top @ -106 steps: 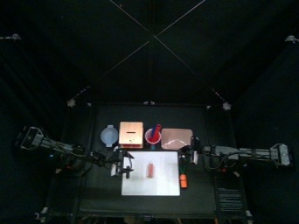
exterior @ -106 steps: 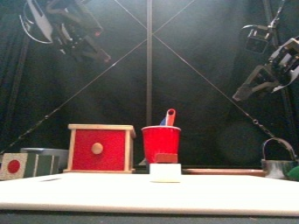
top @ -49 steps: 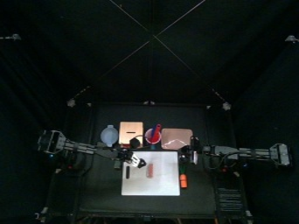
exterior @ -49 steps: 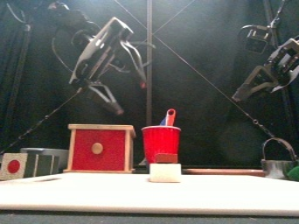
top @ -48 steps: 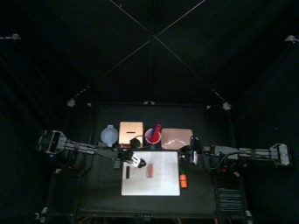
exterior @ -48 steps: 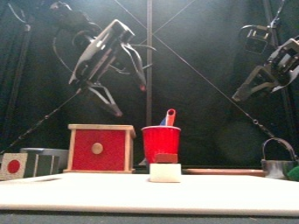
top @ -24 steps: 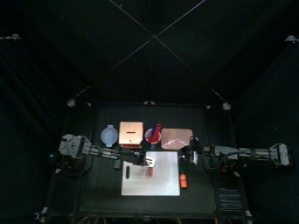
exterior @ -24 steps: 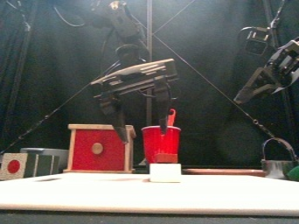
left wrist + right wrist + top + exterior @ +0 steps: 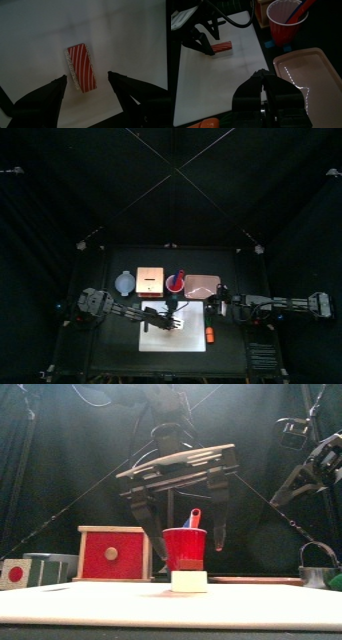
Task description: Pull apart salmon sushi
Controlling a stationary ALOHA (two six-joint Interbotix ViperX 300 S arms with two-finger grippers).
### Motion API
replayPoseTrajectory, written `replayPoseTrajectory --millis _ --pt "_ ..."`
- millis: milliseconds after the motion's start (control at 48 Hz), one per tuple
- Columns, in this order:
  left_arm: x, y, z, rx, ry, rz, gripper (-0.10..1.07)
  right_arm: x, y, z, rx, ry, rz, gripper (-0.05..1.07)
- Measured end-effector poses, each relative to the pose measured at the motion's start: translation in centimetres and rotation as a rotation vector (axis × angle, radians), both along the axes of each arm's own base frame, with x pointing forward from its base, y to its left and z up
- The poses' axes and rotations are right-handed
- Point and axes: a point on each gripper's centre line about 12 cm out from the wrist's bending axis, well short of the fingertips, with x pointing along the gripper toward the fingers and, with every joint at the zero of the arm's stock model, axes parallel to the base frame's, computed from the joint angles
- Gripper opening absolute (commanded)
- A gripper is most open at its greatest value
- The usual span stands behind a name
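The salmon sushi (image 9: 81, 67), a red-striped oblong piece, lies flat on the white board (image 9: 40, 40). In the front view the salmon sushi (image 9: 189, 577) shows a pale block under a darker top. My left gripper (image 9: 87, 76) hovers over it, open wide, one jaw on each side, not touching. From the front, the left gripper (image 9: 178, 542) hangs above the piece. In the top view the left gripper (image 9: 170, 317) covers it. My right gripper (image 9: 260, 76) is shut on nothing, at the board's right edge, with the sushi (image 9: 221, 46) farther off.
A red cup (image 9: 185, 546) with a utensil in it stands behind the board, beside a wooden box (image 9: 114, 552). A pinkish tray (image 9: 308, 75) lies at the back right. An orange oblong item (image 9: 210, 335) lies on the table just right of the board.
The left arm has swung in from the table's left side to the middle and come down over the sushi, jaws open throughout. The right arm has not moved.
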Motion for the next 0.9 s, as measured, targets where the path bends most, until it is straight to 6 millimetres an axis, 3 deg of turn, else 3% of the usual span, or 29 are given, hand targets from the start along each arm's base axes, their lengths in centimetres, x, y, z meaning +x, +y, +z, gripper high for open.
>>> replayPoseTrajectory --millis 438,896 --pt "-0.2 0.5 -0.5 0.01 0.032 0.011 0.81 -0.3 0.2 -0.7 0.01 0.029 0.004 0.02" --pt "0.0 0.4 -1.1 0.008 0.04 0.015 0.78 -0.5 0.2 -1.0 0.018 0.059 0.006 0.02"
